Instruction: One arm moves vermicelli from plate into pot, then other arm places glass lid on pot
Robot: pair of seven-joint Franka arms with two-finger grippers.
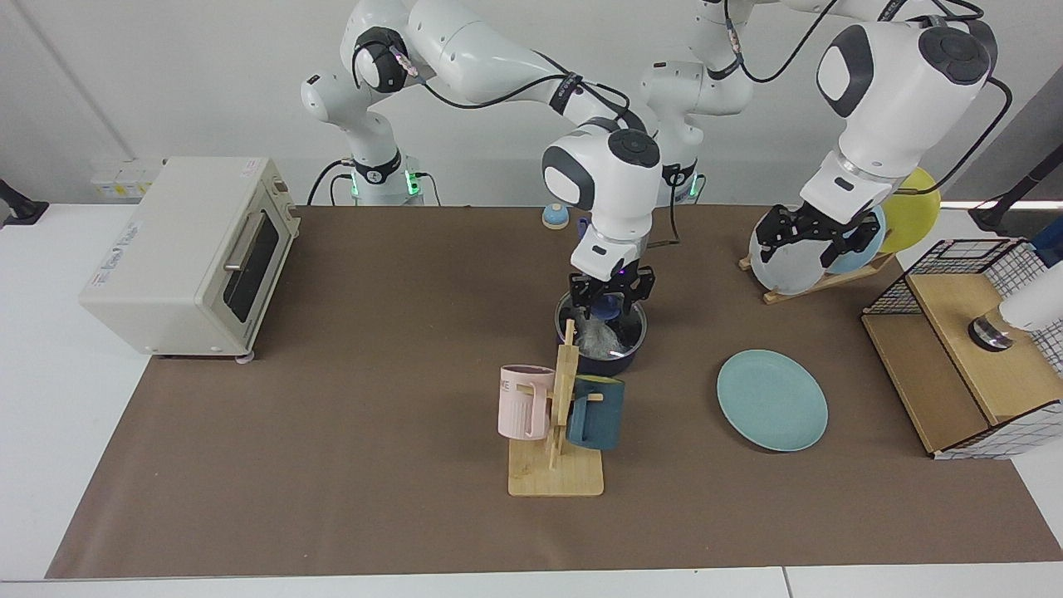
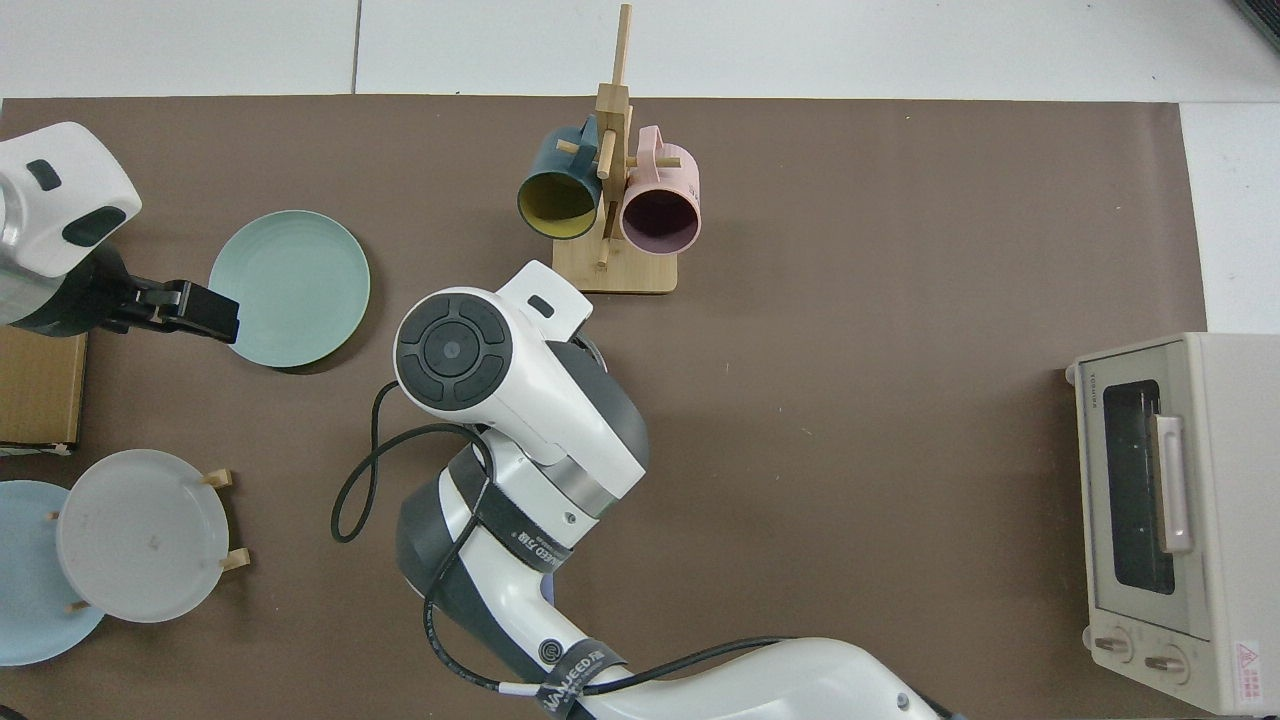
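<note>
A: Two grippers logged. Right gripper (image 1: 609, 301) sits over the pot (image 1: 600, 340), fingers spread either side of the lid (image 1: 604, 330) knob; lid rests on the pot, vermicelli (image 1: 596, 339) beneath the glass.

B: Left gripper (image 1: 810, 241)?

A: Waiting, fingers apart, at 1 o'clock from the plate (image 1: 772, 400).
</note>
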